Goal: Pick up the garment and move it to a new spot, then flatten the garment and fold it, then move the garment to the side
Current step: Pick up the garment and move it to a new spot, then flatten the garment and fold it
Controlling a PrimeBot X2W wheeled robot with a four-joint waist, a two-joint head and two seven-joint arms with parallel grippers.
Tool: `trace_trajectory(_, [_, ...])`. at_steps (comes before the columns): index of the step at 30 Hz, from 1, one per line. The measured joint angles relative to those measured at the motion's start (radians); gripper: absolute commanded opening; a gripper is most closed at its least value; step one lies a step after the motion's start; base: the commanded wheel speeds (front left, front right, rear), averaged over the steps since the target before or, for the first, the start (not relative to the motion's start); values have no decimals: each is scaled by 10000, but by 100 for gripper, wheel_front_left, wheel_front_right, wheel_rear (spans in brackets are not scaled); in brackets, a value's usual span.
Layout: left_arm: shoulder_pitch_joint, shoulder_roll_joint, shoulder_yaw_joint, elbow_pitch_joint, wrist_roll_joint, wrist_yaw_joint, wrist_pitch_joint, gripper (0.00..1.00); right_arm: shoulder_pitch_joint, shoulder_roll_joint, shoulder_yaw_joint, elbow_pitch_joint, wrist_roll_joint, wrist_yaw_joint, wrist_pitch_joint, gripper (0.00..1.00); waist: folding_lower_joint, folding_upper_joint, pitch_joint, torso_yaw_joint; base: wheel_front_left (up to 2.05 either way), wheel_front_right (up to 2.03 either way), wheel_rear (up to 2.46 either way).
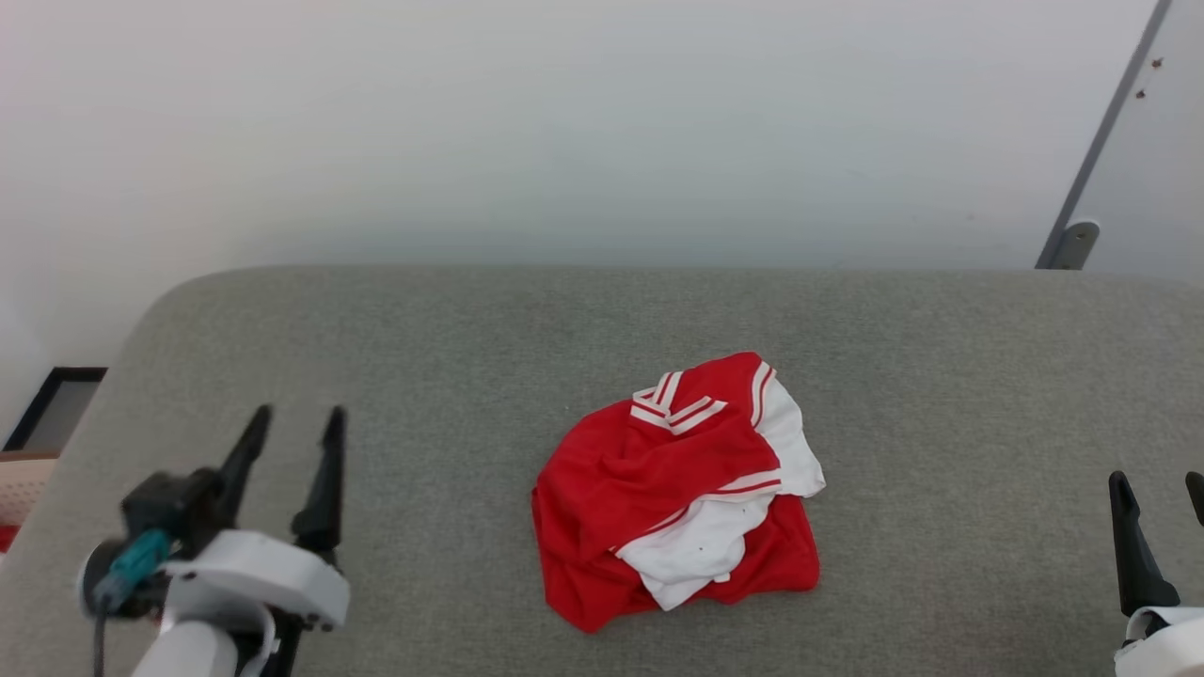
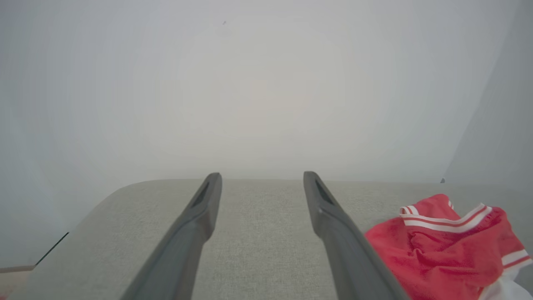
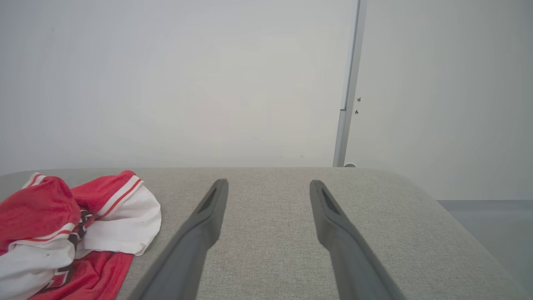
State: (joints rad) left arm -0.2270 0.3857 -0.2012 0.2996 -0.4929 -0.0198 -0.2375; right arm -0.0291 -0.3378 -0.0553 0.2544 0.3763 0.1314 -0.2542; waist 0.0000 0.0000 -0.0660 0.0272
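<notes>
The garment (image 1: 658, 470) lies crumpled in a red-and-white heap near the middle of the grey fabric-covered table (image 1: 423, 329), with white parts showing at its front and right side. The left hand (image 1: 299, 411) hovers well apart to its left, fingers spread and empty. The right hand (image 1: 1155, 477) sits well apart to its right, fingers likewise spread, touching nothing.
</notes>
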Motion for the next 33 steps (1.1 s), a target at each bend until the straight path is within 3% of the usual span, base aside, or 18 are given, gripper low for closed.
trace_trajectory(10, [1054,25,449,-349,-107,205,-180,100,193,42,-35,-23,-31,0,-15,100,0,0,-50,172,0,0,0])
trace_trajectory(33, [1289,-13,568,-360,-431,184,-211,100,399,96,111,-115,27,0,-69,100,0,0,50,320,0,0,0])
